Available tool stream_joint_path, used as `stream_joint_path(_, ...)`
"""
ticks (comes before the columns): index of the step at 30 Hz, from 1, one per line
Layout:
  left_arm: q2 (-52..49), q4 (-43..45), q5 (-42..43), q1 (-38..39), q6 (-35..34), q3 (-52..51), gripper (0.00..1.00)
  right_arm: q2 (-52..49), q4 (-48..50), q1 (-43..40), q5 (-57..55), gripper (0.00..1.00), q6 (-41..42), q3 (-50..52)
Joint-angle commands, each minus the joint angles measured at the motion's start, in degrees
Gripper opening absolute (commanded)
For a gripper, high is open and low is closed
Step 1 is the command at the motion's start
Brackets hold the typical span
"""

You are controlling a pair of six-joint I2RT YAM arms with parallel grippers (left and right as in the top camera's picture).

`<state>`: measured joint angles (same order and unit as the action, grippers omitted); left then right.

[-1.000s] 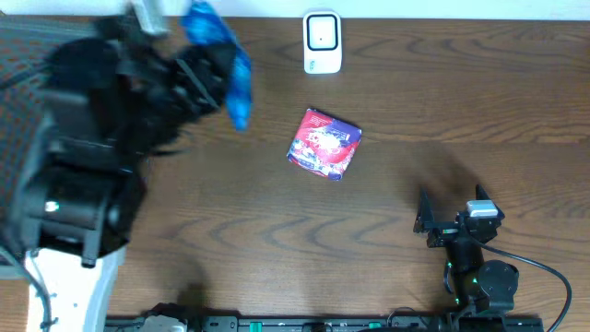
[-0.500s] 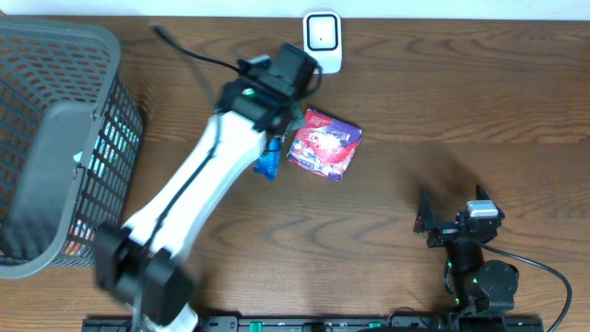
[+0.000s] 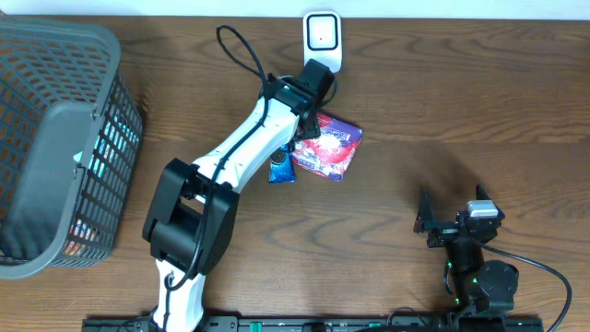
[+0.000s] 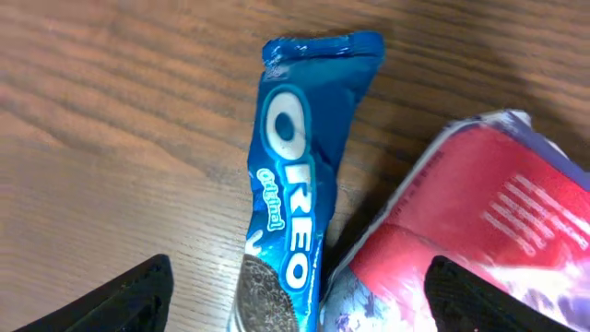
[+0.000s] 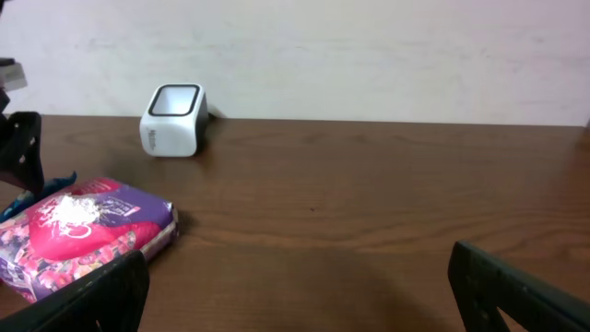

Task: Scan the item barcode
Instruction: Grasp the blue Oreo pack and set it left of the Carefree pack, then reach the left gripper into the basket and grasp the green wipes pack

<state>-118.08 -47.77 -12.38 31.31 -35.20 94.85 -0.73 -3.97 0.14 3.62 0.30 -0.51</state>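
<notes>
You are seeing the grey basket [image 3: 118,124] standing at the table's left. Your left gripper [image 4: 297,295] is hanging spread wide, gripping nothing; your right gripper [image 3: 442,221] is sitting spread too, well apart. The red packet [image 3: 330,148] is lying near the white scanner [image 3: 322,41], and the blue Oreo pack [image 4: 300,166] is lying flat just beside the packet.

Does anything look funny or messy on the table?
Nothing is spilled or torn. One small thing: the blue cookie packet lies flat and slanted, its end squeezed right against the red snack bag, away from the white scanner.
</notes>
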Motion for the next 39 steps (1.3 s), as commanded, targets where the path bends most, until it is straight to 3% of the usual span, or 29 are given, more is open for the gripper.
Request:
stream_joint_path(1, 8.1, -0.2, -1.3, -1.0, 14.4, 2.7, 0.89, 0.2, -0.1, 0.3, -0.1, 0.99, -0.8, 0.2)
stream_joint_path(7, 25.9, -2.0, -3.4, -7.0, 15.3, 2.7, 0.94, 0.2, -0.1, 0.3, -0.1, 0.99, -0.8, 0.2)
stream_joint_path(11, 40.1, -7.5, -3.4, -17.6, 15.3, 2.7, 0.98, 0.2, -0.1, 0.3, -0.1, 0.99, -0.8, 0.2)
stream_joint_path(17, 49.9, -11.0, -3.3, -34.8, 14.2, 2.7, 0.98, 0.2, -0.1, 0.3, -0.1, 0.99, -0.8, 0.2)
stream_joint_path(22, 50.5, -10.2, -3.3, -42.4, 8.3, 2.7, 0.98, 0.2, -0.1, 0.3, -0.1, 0.99, -0.8, 0.2)
stream_joint_path(31, 37.9, -2.1, -3.4, -49.4, 8.3, 2.7, 0.98, 0.2, -0.1, 0.3, -0.1, 0.99, -0.8, 0.2)
stream_joint_path(39, 32.9, -3.1, -3.4, -61.0, 7.6, 2.7, 0.98, 0.2, -0.1, 0.3, -0.1, 0.99, -0.8, 0.2)
